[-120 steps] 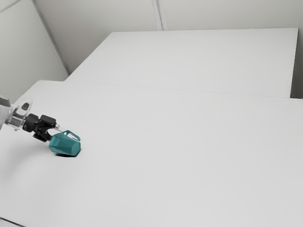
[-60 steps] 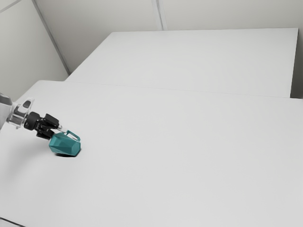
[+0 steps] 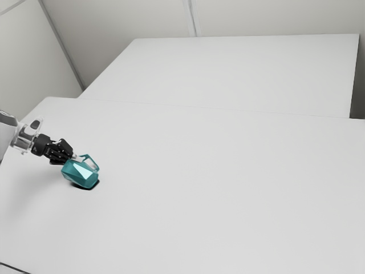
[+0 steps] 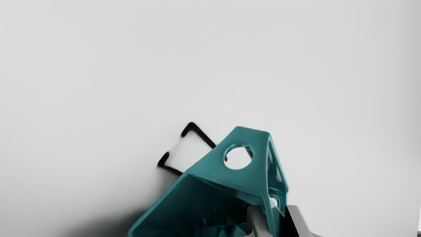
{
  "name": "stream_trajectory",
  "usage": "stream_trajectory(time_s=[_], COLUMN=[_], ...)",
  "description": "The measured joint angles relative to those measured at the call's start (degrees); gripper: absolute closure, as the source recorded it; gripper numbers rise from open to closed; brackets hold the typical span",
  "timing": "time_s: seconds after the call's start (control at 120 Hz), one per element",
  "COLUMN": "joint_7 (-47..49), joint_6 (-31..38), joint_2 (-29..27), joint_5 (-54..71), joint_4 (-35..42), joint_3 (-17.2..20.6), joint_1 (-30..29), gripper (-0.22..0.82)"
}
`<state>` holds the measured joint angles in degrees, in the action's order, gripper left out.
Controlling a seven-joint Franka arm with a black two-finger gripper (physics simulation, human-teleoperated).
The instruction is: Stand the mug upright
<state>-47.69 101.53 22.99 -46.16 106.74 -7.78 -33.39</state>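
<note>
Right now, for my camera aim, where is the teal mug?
The teal mug is at the exterior view's left, at the gripper's fingertips, just above its dark shadow; in the wrist view, its wall runs between them.

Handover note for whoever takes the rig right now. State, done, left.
Gripper: jaws shut on the wall of the mug, one inside the mouth, one outside.
Mug: tipped over, mouth toward the gripper, handle on its upper side; can't tell if it is clear of the table.
Done: grasp.
Left: turn it mouth up, stand it on its base, release, back off.
</note>
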Motion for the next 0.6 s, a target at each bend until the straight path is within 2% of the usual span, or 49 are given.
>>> stream_trajectory(time_s=[0.275,0.408,0.475,0.6], joint_7=[0.49,1.06,1.86,5.56], joint_6=[1.07,1.87,2.48,3.95], joint_2=[-2.78,-4.57,-5.95,-6.83], joint_5=[0.65,1.42,3.31,12.34], joint_4=[-0.37,-1.01,-1.73,-7.72], joint_3=[0.08,1.26,1.4,2.27], joint_1=[3.25,5.0,7.54,14.34], gripper=[0.77,0.78,0.78,0.78])
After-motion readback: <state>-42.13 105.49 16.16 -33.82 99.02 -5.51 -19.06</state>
